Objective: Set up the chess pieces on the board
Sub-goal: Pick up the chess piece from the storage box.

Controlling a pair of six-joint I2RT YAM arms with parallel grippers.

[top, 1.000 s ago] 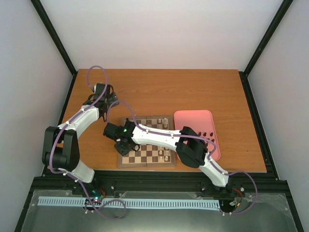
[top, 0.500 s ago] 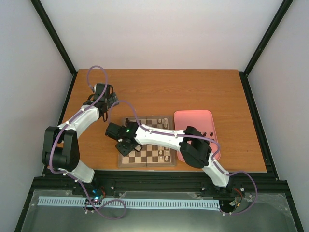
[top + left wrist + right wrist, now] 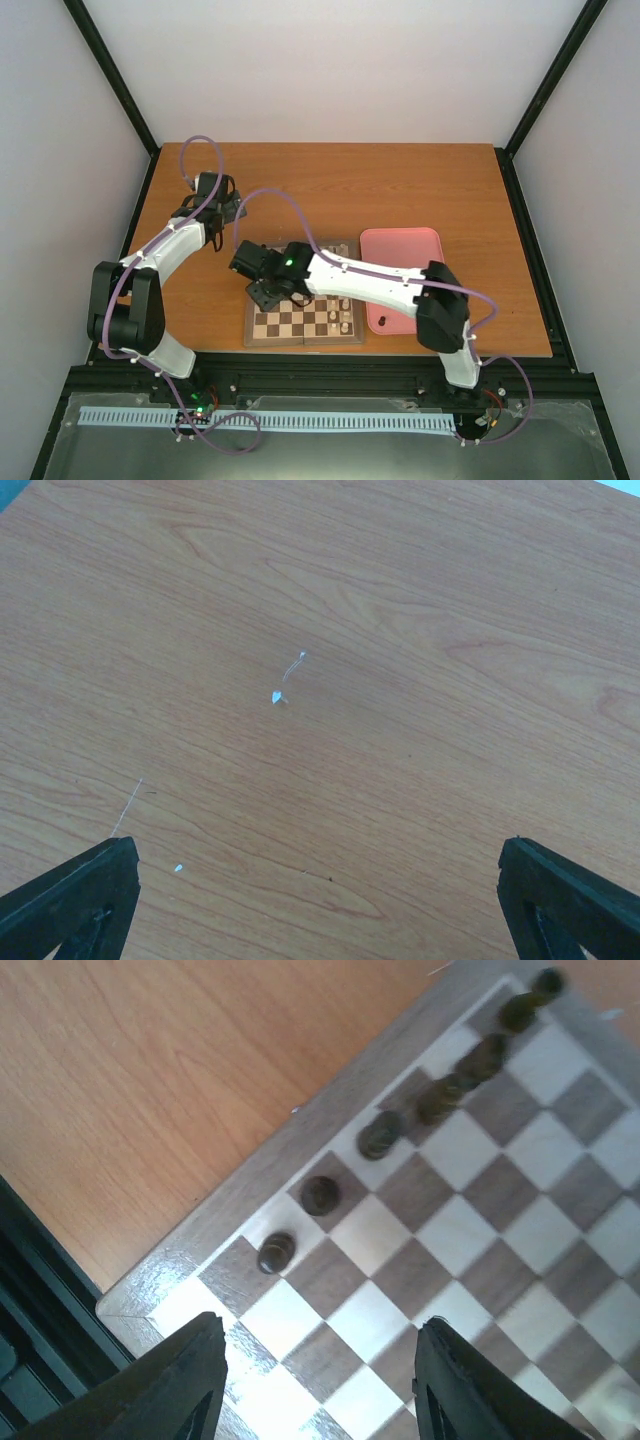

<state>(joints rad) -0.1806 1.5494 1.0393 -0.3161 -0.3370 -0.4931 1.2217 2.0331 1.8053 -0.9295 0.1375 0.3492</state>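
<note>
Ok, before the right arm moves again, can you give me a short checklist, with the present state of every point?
1. Right pincer empty, jaws apart: ok.
2. Dark pieces stand in one row along the board edge: ok.
3. Nearest piece clear of that pincer: ok.
4. Left pincer open, holding nothing, over bare table: ok.
5. More dark pieces in the pink tray: cannot tell, the right arm covers part of it.

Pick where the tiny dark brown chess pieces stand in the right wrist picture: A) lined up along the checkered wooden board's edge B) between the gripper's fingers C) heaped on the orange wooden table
A: the tiny dark brown chess pieces stand in a row on the edge squares of the checkered wooden board.
</note>
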